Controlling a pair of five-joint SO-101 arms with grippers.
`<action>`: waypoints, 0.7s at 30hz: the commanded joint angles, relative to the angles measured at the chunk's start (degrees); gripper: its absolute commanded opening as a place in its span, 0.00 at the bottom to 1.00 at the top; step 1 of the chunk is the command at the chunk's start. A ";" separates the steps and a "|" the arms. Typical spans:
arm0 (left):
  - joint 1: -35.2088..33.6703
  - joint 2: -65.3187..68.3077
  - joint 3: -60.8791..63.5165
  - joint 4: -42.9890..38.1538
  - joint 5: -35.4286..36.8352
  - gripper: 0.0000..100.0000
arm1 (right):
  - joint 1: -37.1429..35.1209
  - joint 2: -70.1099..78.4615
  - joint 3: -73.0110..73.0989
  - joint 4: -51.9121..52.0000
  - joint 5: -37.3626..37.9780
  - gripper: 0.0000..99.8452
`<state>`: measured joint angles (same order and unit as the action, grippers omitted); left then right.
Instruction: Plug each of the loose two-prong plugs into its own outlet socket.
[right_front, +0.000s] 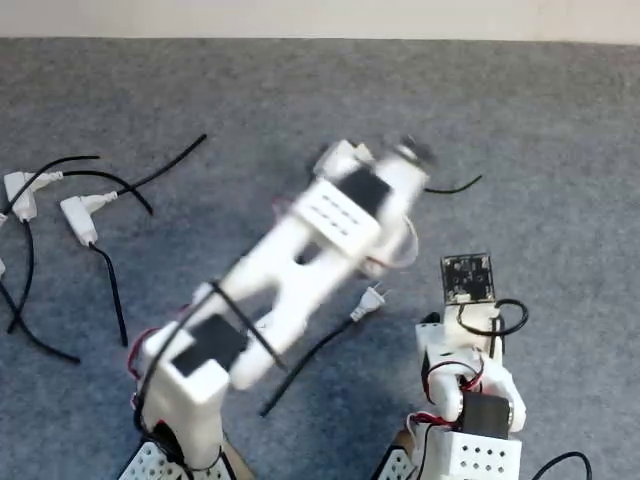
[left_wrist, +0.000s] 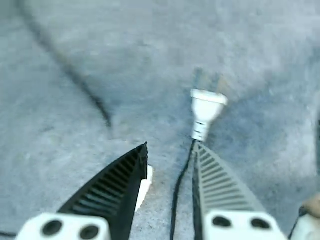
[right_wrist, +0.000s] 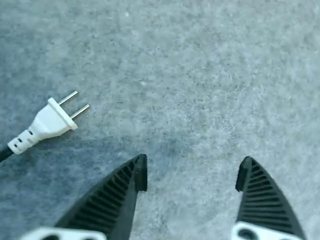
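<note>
Right now my left end effector (left_wrist: 170, 149) is released: its two fingers stand a moderate gap apart and grip nothing. A white two-prong plug (left_wrist: 207, 106) lies on the grey table (right_front: 560, 120) just past the fingertips, with its prongs pointing away from me. Its black cord (left_wrist: 179, 192) runs back between the fingers, close along one of them; I cannot tell whether it touches that finger. From the high view, my left arm is stretched out on a slant toward the middle of the table.

My right end effector (right_wrist: 192, 167) is spread wide and also holds nothing; bare table shows between its fingers. The same plug (right_wrist: 50, 122) lies flat off to one side, apart from both fingers, with its two metal prongs clear of the surface around them. In the high view this plug rests between my two arms, near the folded right arm, and its cord (right_front: 310, 360) trails back toward the left arm.

Well apart from this plug, toward the left edge of the high view, two white connectors (right_front: 80, 215) lie on black leads. I cannot make out their faces.
</note>
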<state>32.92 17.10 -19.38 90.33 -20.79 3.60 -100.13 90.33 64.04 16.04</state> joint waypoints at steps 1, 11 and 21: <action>-13.14 -5.58 -2.07 -0.88 9.67 0.12 | -4.00 0.13 -0.92 0.75 3.96 0.28; -40.92 -7.96 7.87 -0.88 11.60 0.11 | -18.42 40.31 -37.23 5.67 5.80 0.28; -57.27 -16.13 29.32 -14.24 -10.02 0.11 | -32.31 78.46 -64.04 16.84 48.70 0.28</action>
<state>-19.30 6.64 4.88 80.66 -24.31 -26.46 -25.93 30.99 78.73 48.66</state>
